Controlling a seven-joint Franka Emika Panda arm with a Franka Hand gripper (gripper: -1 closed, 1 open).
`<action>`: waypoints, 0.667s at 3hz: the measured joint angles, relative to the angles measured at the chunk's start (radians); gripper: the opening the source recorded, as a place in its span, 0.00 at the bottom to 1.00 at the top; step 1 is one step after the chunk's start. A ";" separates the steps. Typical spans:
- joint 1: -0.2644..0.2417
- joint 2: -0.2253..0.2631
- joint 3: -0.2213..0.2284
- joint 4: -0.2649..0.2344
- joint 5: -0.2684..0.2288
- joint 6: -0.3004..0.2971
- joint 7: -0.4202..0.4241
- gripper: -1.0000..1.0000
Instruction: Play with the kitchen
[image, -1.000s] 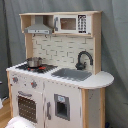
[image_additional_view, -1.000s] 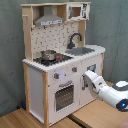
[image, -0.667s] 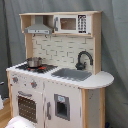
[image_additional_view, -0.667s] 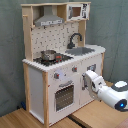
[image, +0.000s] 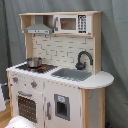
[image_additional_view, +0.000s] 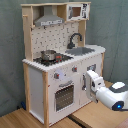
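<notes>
Trouble could come if the arm (image_additional_view: 107, 90), close by the kitchen (image_additional_view: 60, 55) front right of the oven door (image_additional_view: 64, 96), pushes and tips it; finger state I cannot tell.

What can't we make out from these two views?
- Tool: in the second exterior view the arm's own body hides the fingertips, so its state is unknown; in the first exterior view it is only a dim grey shape at the left edge.
- Pot contents: rim hides the inside in both exterior views.
- Kitchen knob markings: too small.
</notes>
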 joint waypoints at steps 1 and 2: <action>-0.021 0.000 0.024 -0.006 -0.020 0.002 0.115 1.00; -0.045 0.000 0.051 -0.007 -0.030 0.003 0.211 1.00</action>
